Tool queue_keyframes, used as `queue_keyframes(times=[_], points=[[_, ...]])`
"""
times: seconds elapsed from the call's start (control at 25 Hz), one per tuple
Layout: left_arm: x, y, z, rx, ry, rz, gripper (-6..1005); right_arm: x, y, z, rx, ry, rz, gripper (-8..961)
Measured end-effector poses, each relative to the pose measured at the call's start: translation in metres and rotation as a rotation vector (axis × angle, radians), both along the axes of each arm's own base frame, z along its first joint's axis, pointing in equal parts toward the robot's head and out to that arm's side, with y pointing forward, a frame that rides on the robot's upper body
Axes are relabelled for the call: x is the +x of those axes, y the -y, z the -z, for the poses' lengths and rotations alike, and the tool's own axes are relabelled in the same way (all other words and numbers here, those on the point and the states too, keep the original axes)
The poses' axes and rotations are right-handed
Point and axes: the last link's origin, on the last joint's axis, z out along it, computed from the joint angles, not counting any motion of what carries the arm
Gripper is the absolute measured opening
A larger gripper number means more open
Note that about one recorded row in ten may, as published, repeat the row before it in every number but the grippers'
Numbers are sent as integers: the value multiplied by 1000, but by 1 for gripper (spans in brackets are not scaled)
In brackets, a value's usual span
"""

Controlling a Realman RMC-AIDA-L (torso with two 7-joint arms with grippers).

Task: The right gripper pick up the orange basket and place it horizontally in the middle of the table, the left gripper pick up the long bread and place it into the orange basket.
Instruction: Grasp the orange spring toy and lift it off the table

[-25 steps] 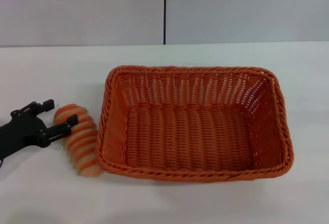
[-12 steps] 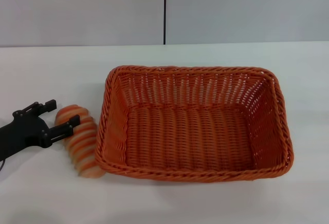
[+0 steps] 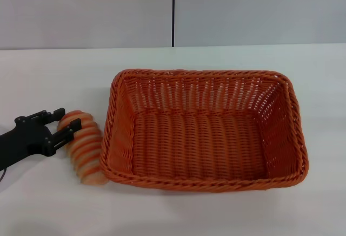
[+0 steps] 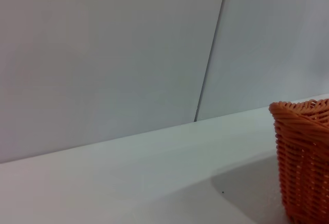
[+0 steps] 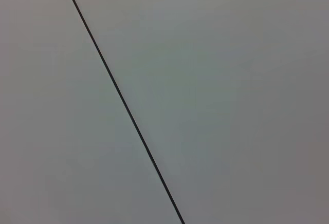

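The orange basket [image 3: 203,130] lies lengthwise across the middle of the white table [image 3: 54,73], and nothing is inside it. One of its corners [image 4: 303,157] shows in the left wrist view. The long bread [image 3: 85,152], striped orange and cream, rests on the table against the basket's left side. My left gripper [image 3: 66,118] reaches in from the left edge, its two black fingers still open around the far end of the bread, one on each side. The right gripper is out of view.
A grey wall [image 3: 86,8] with a dark vertical seam [image 3: 173,11] stands behind the table. The right wrist view holds only that wall and its seam [image 5: 123,103]. Bare tabletop lies in front of the basket and to its right.
The left gripper's fingers have drawn closer together around the bread's far end. The basket has stayed in place.
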Motion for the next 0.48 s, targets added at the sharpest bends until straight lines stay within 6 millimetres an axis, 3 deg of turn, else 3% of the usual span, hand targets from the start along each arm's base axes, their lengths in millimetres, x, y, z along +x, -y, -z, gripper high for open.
queue_keyframes(times=[0.12,0.48], points=[[0,0,0,0,1,-1,598,0,0,0,0,0,0,495],[0,0,0,1,-1,5,430,0,0,0,1,0,0,494]])
